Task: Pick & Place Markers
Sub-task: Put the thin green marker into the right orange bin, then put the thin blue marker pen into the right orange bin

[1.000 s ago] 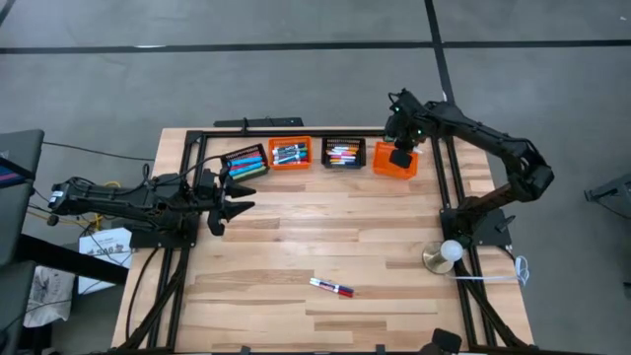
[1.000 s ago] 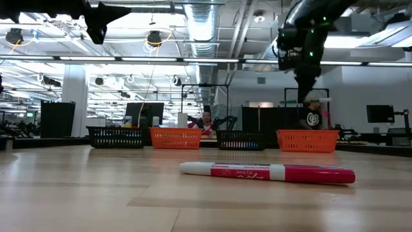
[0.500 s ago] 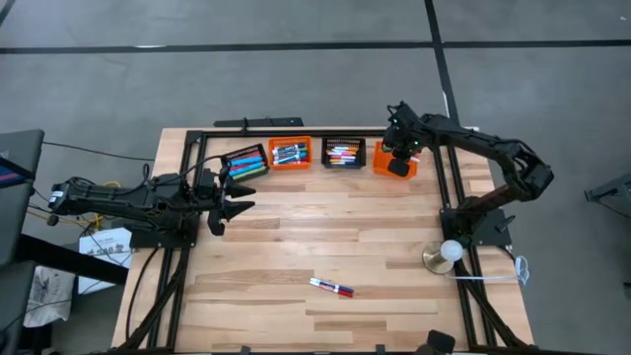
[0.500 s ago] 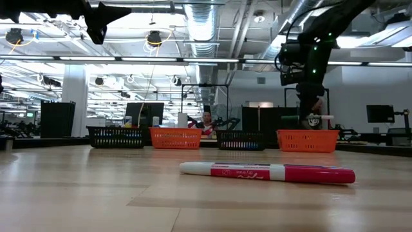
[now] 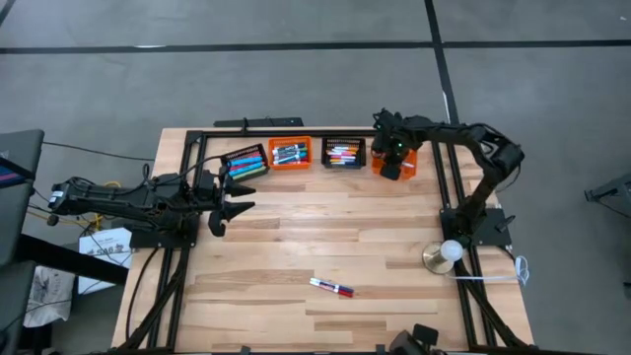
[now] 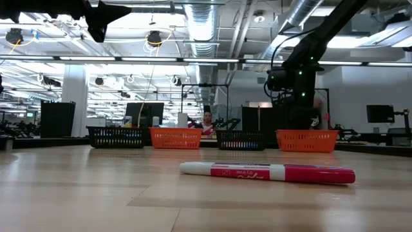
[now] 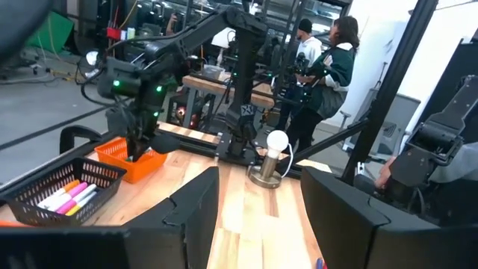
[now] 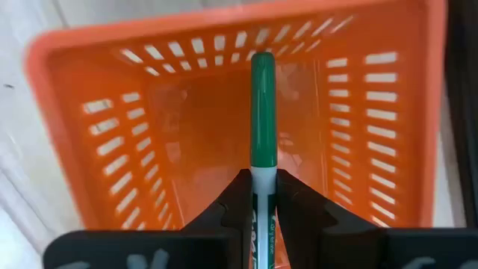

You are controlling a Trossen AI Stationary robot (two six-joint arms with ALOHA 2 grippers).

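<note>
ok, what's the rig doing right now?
Sorting markers. The right hand holds a green marker over the empty orange basket at the right end of the basket row. The left hand waits open near the table's left edge. The other three baskets already hold markers, and a red marker lies loose mid-table.

High view: straight down over whole worktop point(image 5: 325, 237). Low view: worktop level, facing room. Right wrist view: close above orange basket point(image 8: 187, 97); high and low views share it.

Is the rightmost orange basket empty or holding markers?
Empty: the orange basket shows bare mesh; the right gripper holds a green marker over it.
</note>
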